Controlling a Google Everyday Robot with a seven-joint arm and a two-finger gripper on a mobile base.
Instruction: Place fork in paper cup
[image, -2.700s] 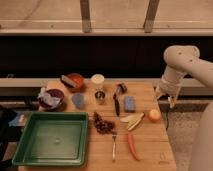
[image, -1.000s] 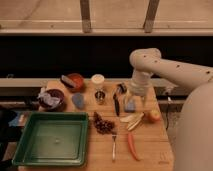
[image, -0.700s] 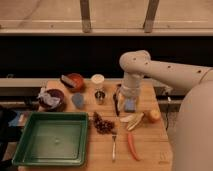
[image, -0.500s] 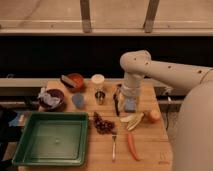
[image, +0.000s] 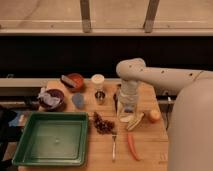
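Observation:
The silver fork (image: 114, 145) lies on the wooden table near the front edge, just left of the orange carrot (image: 132, 146). The cream paper cup (image: 98, 81) stands upright at the back of the table, behind the small steel cup (image: 100, 97). My gripper (image: 126, 111) hangs down from the white arm over the middle right of the table. It is behind and to the right of the fork, and right of and in front of the paper cup. It is beside the dark-handled utensil (image: 116, 98).
A green tray (image: 50, 141) fills the front left. A bunch of dark grapes (image: 103, 124) lies beside it. A banana (image: 135, 123) lies below the gripper and an orange fruit (image: 153, 115) right of it. A red bowl (image: 74, 81), a dark bowl (image: 50, 99) and a blue object (image: 78, 100) stand at the back left.
The arm has swung in from the table's right edge to over the middle right. The gripper has come down near the banana. In the last half second it has moved lower.

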